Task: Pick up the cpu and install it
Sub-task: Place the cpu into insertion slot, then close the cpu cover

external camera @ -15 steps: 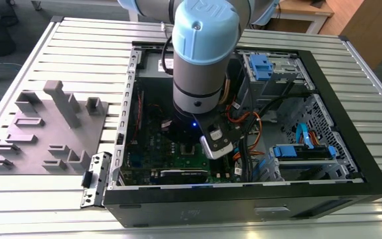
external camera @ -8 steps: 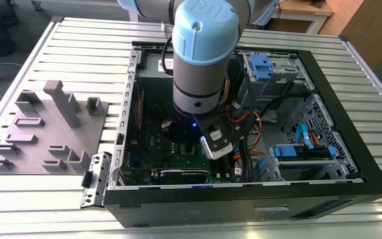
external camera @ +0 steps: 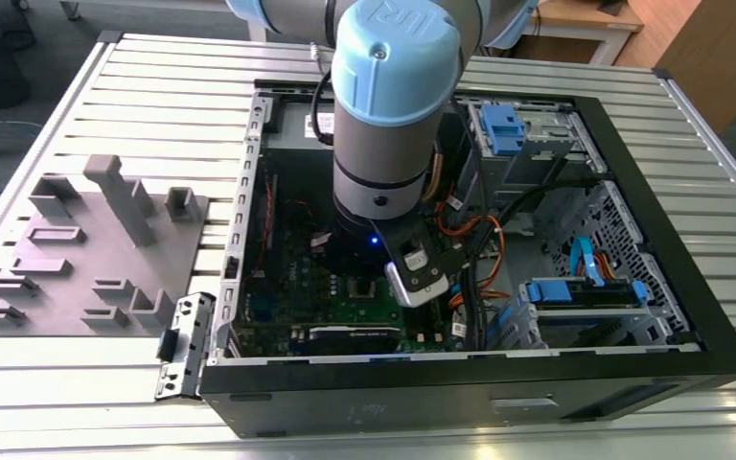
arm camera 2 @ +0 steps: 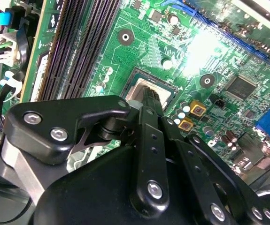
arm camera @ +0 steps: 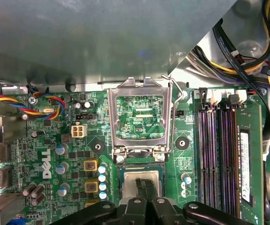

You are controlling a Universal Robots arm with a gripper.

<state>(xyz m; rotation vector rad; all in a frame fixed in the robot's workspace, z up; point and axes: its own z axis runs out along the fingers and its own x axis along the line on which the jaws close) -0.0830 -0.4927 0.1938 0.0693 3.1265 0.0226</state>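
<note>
Silvery cpu [arm camera: 130, 181] lies in its socket on the green board [arm camera: 41, 140]. The gripper [arm camera: 144, 183] is pinched narrow, tips over the chip's top.

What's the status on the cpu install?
The gripper shut, tips at the cpu. It sits flat in the socket. Hinged silver frame open, nothing blocking.

Robotics laboratory or test workshop, seen from beside the bench: a slatted aluminium-profile table [external camera: 74, 115] carries an opened desktop computer case [external camera: 471, 393], and an industrial robot arm [external camera: 387, 115] reaches down into it. A grey fixture block [external camera: 87, 259] (all posts and pockets) lies on the table just beside the case. The bare green motherboard [arm camera: 45, 140] in both wrist views and the wooden desk [external camera: 586, 24] beyond the table suit such a room.
</note>
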